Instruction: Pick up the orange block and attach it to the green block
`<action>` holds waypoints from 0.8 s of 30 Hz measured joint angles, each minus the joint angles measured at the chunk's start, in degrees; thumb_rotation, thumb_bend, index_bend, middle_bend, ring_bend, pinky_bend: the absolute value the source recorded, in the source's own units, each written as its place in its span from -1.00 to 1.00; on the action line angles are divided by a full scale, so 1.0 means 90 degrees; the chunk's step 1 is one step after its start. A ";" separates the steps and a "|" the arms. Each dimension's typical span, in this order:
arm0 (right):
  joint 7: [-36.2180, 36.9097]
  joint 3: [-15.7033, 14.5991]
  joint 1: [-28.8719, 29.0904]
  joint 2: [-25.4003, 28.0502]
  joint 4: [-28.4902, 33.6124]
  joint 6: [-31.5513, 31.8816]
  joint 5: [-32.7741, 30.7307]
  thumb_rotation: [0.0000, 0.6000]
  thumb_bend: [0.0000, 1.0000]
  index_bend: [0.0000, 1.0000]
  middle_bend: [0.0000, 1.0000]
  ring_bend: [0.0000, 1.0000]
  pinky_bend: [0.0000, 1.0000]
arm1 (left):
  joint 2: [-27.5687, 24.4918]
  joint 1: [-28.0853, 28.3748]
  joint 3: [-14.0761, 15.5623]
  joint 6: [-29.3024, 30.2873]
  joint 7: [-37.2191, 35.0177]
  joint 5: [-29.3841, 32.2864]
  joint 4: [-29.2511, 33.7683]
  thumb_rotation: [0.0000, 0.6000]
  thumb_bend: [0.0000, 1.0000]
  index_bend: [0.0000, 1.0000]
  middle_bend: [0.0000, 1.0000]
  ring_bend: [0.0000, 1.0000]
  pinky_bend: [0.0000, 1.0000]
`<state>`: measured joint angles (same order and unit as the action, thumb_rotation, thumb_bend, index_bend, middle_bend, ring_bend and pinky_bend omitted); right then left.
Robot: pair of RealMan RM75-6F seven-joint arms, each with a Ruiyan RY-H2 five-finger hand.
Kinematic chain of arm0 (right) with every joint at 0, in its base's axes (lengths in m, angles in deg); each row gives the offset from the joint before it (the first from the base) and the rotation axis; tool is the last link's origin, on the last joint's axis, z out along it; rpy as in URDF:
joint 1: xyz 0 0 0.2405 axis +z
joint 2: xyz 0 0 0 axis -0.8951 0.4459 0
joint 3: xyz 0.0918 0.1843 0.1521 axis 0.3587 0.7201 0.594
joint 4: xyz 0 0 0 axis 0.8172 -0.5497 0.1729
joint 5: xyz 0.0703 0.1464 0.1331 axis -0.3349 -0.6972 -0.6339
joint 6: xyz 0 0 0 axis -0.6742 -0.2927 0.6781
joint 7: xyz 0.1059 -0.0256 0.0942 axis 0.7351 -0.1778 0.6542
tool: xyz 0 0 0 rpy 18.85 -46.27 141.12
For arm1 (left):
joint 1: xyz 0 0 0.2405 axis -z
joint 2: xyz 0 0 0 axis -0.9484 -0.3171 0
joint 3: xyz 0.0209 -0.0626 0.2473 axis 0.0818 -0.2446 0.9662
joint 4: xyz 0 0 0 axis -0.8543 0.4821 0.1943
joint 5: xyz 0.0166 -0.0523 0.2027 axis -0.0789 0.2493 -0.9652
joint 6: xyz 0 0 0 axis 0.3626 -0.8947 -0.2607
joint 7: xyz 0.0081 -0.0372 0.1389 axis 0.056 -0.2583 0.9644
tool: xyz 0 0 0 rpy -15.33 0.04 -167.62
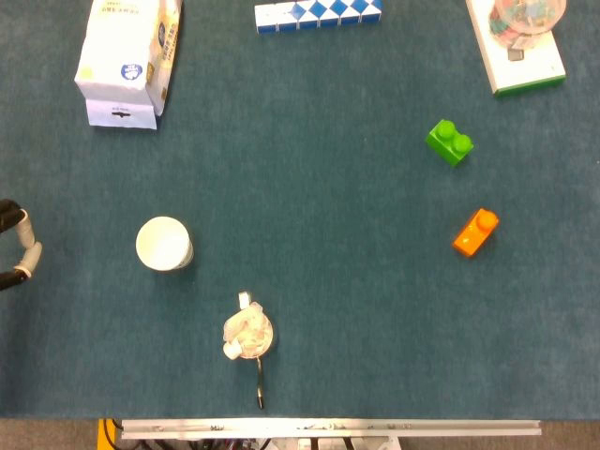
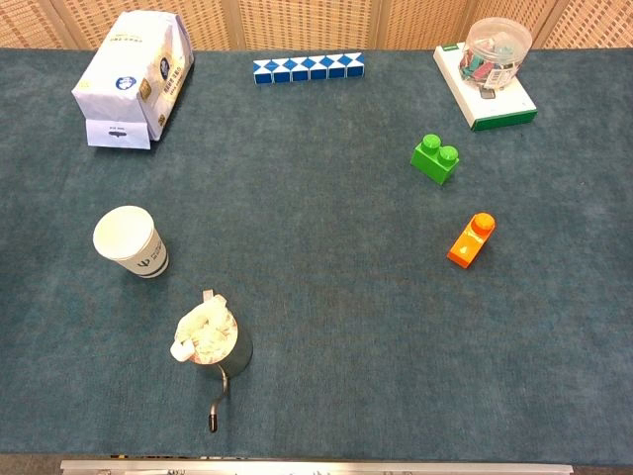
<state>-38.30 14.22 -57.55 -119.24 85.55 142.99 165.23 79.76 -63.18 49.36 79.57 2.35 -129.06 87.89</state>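
Note:
The orange block (image 1: 475, 232) (image 2: 471, 238) lies on the blue cloth at the right, tilted, with one stud on top. The green block (image 1: 449, 142) (image 2: 435, 158), with two studs, sits a short way behind it and slightly to the left; the two are apart. Only part of my left hand (image 1: 17, 247) shows at the far left edge of the head view, its fingers spread with nothing between them, far from both blocks. The chest view does not show it. My right hand is in neither view.
A white paper cup (image 1: 164, 244) (image 2: 130, 241) stands at the left. A metal cup of white lumps (image 1: 247, 336) (image 2: 211, 339) is near the front. At the back are a white bag (image 2: 131, 77), a blue-white snake puzzle (image 2: 308, 67) and a clear jar on a white box (image 2: 490, 71).

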 measured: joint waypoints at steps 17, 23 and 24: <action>0.0090 -0.0031 0.0084 -0.0016 -0.0022 -0.0013 0.0184 1.00 -0.50 -0.48 -0.53 -0.77 -0.57 | -0.0036 0.0005 0.0047 -0.0072 0.0010 0.0134 0.0031 1.00 0.15 0.15 0.01 -0.21 0.21; 0.0130 -0.0098 0.0117 -0.0095 -0.0173 0.0152 0.0544 1.00 -0.50 -0.41 -0.53 -0.77 -0.57 | -0.0072 -0.0025 0.0065 0.0048 -0.0040 0.0061 0.0080 1.00 0.15 0.15 0.01 -0.21 0.21; 0.0140 -0.0113 0.0131 -0.0105 -0.0194 0.0160 0.0597 1.00 -0.50 -0.41 -0.53 -0.77 -0.57 | -0.0079 -0.0028 0.0069 0.0041 -0.0054 0.0074 0.0081 1.00 0.15 0.15 0.01 -0.21 0.21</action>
<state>-37.04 13.21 -56.37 -120.18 83.80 144.44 170.60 79.05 -63.43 49.98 79.93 1.86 -128.40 88.62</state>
